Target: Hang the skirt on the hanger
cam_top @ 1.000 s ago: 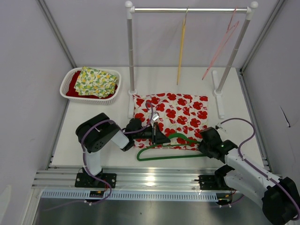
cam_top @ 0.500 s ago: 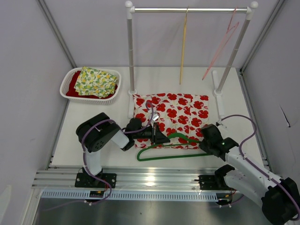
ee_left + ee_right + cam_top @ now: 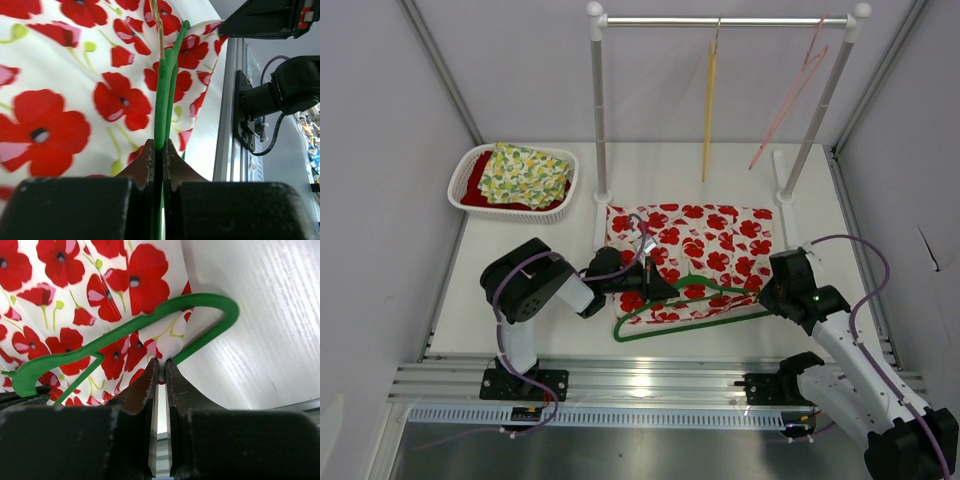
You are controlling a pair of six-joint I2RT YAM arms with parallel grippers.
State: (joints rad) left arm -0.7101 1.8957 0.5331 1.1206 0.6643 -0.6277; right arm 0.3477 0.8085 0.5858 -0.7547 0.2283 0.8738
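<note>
The skirt [image 3: 705,240] is white with red poppies and lies on the table in front of the rack. The green hanger [image 3: 692,318] lies over its near edge. My left gripper [image 3: 660,291] is shut on the green hanger [image 3: 161,107] near its neck. My right gripper [image 3: 767,297] is shut on the skirt's near right corner [image 3: 165,342], where the cloth passes inside the hanger's right end [image 3: 220,302]. The skirt also fills the left wrist view [image 3: 75,85].
A white basket [image 3: 469,167] with folded cloth sits at the back left. A clothes rack [image 3: 725,20] stands behind the skirt, with a yellow hanger [image 3: 709,110] and a pink hanger [image 3: 790,95] on its bar. Its right foot [image 3: 786,205] lies beside the skirt.
My right gripper has moved away from me and to the right, pulling the skirt's near right corner with it. The skirt has shifted slightly to the right, and the hanger's right end has swung up.
</note>
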